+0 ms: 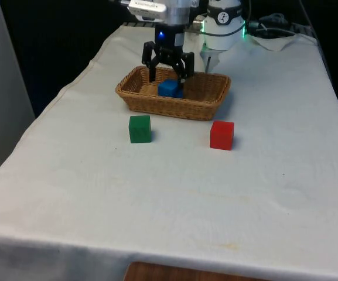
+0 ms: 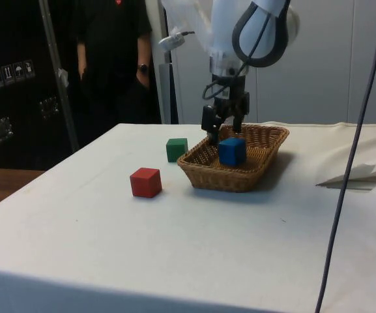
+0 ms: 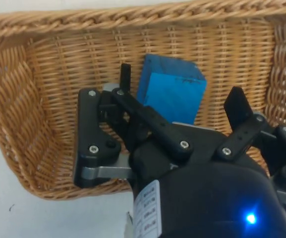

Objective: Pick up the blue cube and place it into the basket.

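The blue cube lies inside the woven basket, near its middle. In the side view the blue cube sits on the floor of the basket. My gripper hangs right over it, open. In the wrist view the fingers stand wider than the blue cube and leave a gap on each side, so the gripper is not holding it. The cube looks slightly turned on the basket floor. From the side, the gripper dips into the basket beside the cube.
A green cube and a red cube sit on the white cloth in front of the basket. In the side view a person in dark clothes stands beyond the table, and a cable hangs down.
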